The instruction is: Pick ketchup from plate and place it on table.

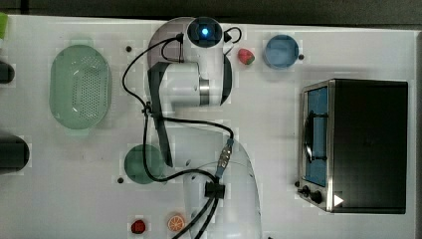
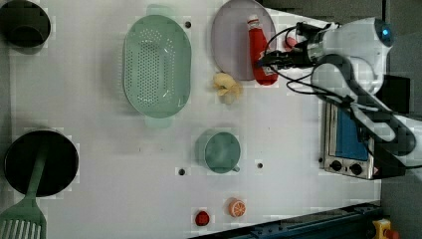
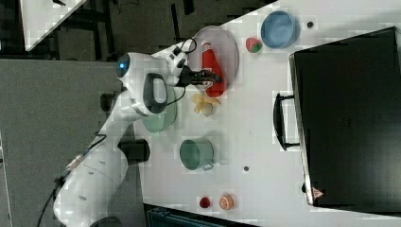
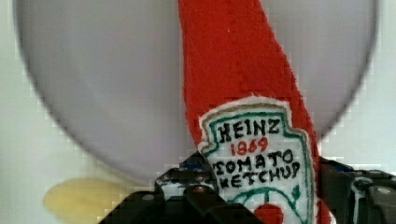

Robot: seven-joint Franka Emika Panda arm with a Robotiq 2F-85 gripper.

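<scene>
Over the plate [image 2: 231, 42], my gripper [image 2: 266, 60] has its fingers pressed against both sides of the ketchup [image 2: 259, 50], down at its label end. It's a soft cloth bottle held up above the plate's right edge in the left view, base hanging in the air past the rim. Risk now: it's limp, so held low it could sag, drag the plate, or slip free as I lift. Just beside the base sits a pale yellow peel [image 2: 228, 87], so I'd set down clear of it. Green colander [image 2: 157, 64] and green cup [image 2: 222, 152] sit well apart; oven [image 2: 348, 144] to the right.
</scene>
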